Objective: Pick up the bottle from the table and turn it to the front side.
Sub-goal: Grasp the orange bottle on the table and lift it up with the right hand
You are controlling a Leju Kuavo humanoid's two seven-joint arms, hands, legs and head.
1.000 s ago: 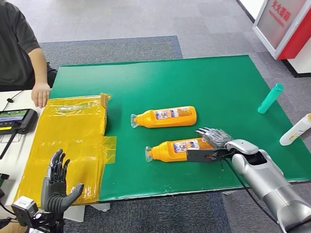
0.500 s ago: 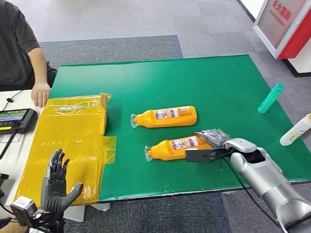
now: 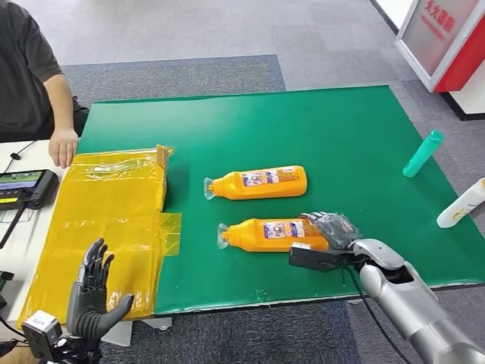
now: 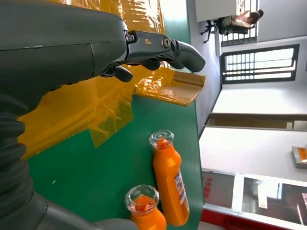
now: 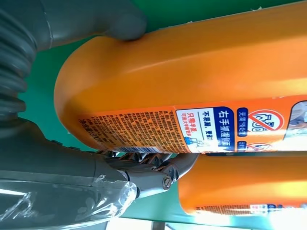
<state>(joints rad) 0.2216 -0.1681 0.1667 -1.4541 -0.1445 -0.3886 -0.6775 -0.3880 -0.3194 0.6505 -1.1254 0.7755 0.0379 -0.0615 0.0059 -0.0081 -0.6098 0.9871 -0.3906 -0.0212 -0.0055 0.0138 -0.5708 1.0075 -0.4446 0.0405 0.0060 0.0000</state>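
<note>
Right now my right hand (image 3: 327, 239) has the near bottle (image 3: 269, 233) by its base end: in the right wrist view the thumb (image 5: 119, 21) presses one side of the orange body (image 5: 188, 76) and the darker fingers (image 5: 152, 167) curl under the other, so it is clamped on it. That bottle lies on its side near the table's (image 3: 355, 136) front edge, clear cap pointing toward the table's left edge, its label facing up. I cannot tell whether it is lifted off the green surface or resting on it.

A second orange bottle, the far bottle (image 3: 258, 183), lies just behind it, also on its side and roughly parallel, cap to the left; the two sit close but apart in the head view.

My left hand (image 3: 92, 292) hovers off the table's front-left corner, over the yellow-taped cardboard (image 3: 103, 220), fingers spread apart and holding nothing; the left wrist view shows the fingers (image 4: 159, 48) stretched out above the yellow plastic.

Over by the right edge lie a teal tube (image 3: 422, 153) and, nearer the front, a white tube (image 3: 462, 203) that hangs partly over the edge. A person (image 3: 29, 68) sits beyond the left edge, a hand (image 3: 63, 146) resting beside the cardboard, and a tablet (image 3: 26, 186) lies on the white desk there.
</note>
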